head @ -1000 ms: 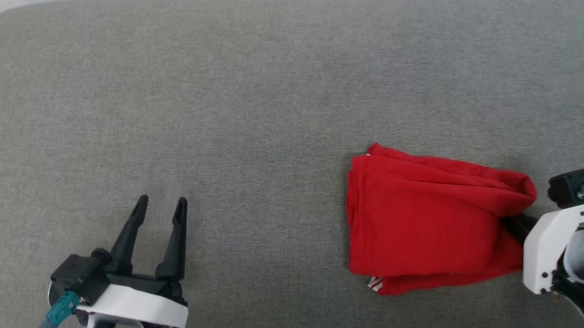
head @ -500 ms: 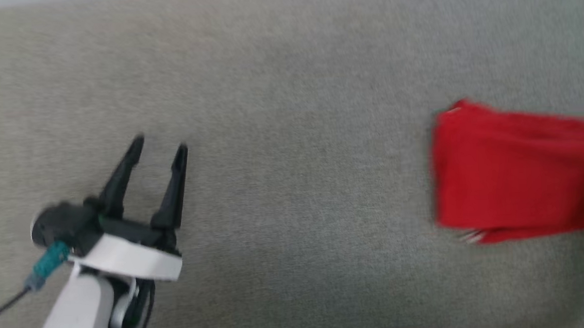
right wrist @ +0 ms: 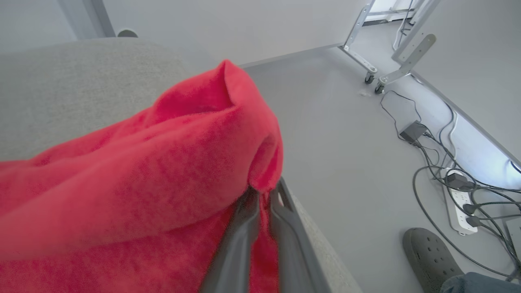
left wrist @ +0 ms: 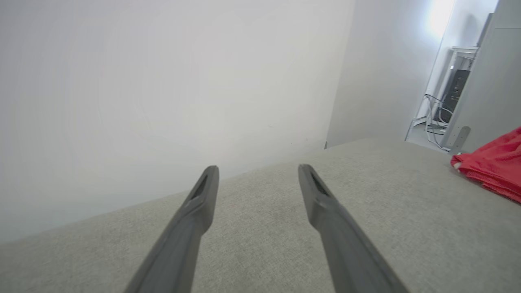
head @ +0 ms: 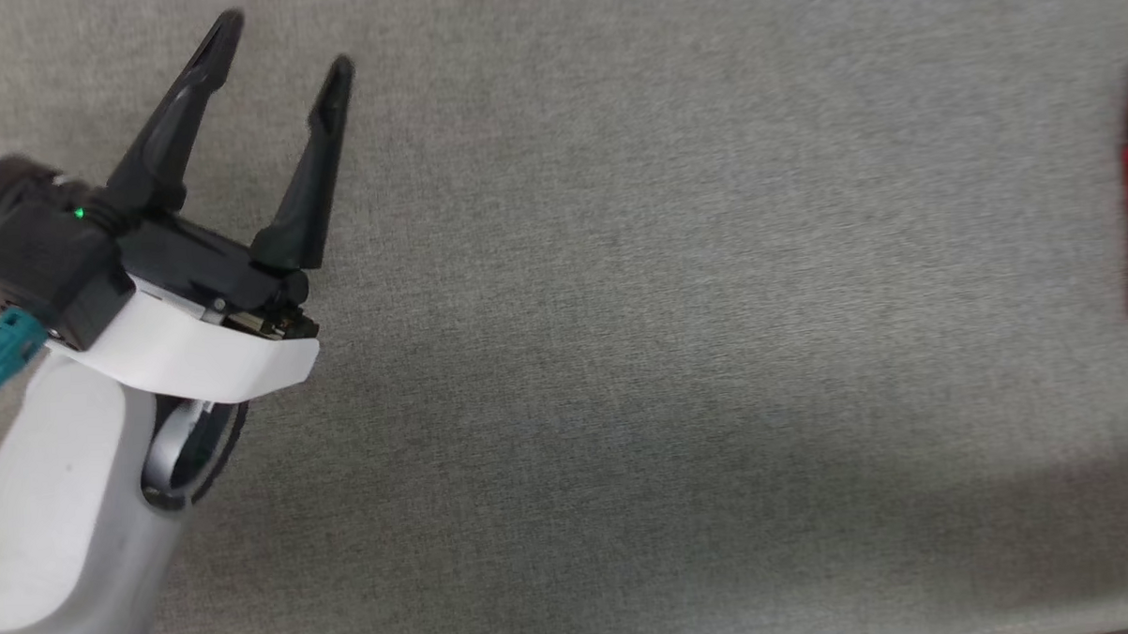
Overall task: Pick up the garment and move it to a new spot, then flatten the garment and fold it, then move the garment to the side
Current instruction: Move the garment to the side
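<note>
Garment (right wrist: 142, 171), red and bunched, lies near the right edge of our grey fabric surface (head: 620, 306). It drapes over our right gripper (right wrist: 264, 203), whose jaws are pinched together on a fold; the cloth hides their tips. Our left gripper (head: 282, 47) hovers well apart, jaws spread wide and empty. Beyond are a pale wall (left wrist: 163, 81), grey floor (right wrist: 346, 142), tangled cables (right wrist: 439, 179), a wheeled metal frame (right wrist: 358, 57) and a person's dark shoe (right wrist: 431, 252). In the blurred head view, the right border cuts the garment off.

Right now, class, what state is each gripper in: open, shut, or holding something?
Left gripper: open, holding nothing.
Right gripper: shut on the garment.
</note>
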You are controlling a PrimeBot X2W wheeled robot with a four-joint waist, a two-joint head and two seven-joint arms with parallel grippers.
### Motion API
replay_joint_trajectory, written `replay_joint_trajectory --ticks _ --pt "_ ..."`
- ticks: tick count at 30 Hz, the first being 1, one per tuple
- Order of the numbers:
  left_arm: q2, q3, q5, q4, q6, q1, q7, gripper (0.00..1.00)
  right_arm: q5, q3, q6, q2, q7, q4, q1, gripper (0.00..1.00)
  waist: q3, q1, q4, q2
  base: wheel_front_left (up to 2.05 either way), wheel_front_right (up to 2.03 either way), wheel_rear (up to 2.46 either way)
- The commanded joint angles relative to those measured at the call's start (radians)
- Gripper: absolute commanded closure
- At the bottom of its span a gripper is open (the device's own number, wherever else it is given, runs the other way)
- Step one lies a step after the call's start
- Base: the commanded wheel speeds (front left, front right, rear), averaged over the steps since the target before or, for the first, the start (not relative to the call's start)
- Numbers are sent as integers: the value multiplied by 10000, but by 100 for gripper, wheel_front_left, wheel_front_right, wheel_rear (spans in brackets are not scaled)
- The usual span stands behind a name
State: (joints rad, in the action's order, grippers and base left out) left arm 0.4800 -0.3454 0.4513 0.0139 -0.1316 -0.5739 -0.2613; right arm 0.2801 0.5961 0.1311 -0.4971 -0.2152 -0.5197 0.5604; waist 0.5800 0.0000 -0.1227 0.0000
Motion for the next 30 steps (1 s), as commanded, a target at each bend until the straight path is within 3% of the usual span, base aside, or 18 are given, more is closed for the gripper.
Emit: replay_joint_trajectory --ticks 1,9,17,19,20,21,25,30 --pt "107 -19 101 104 22 -272 -51 0 -323 271 -7 -17 318 -240 442 100 319 0 123 0 0 0 0" --pt "422 -170 -44 406 22 -702 -51 0 -1999 1143 -7 -184 1249 -1264 1670 100 698 0 265 0 0 0 0" --pt "456 -190 -63 345 22 -772 -51 0 -3481 2026 -7 73 1690 -2380 2563 100 718 0 313 0 0 0 0" --pt "406 -150 -76 291 22 -718 -51 0 -3682 2041 -7 85 1780 -2637 2602 62 648 0 329 0 0 0 0" --pt "383 -112 -63 261 22 -656 -51 0 -3763 2049 -7 60 1867 -2745 2608 52 597 0 330 0 0 0 0" --pt "358 -69 -48 236 22 -581 -51 0 -3812 2047 -7 45 1935 -2853 2613 0 538 0 326 0 0 0 0" --pt "140 124 -35 86 22 -162 -51 0 -3835 1478 -7 -5 2302 -3201 2423 0 90 0 345 0 0 0 0" --pt "-327 479 -100 -242 22 750 -51 0 -3378 0 -7 -29 2757 -3179 1994 0 -791 0 445 0 0 0 0"
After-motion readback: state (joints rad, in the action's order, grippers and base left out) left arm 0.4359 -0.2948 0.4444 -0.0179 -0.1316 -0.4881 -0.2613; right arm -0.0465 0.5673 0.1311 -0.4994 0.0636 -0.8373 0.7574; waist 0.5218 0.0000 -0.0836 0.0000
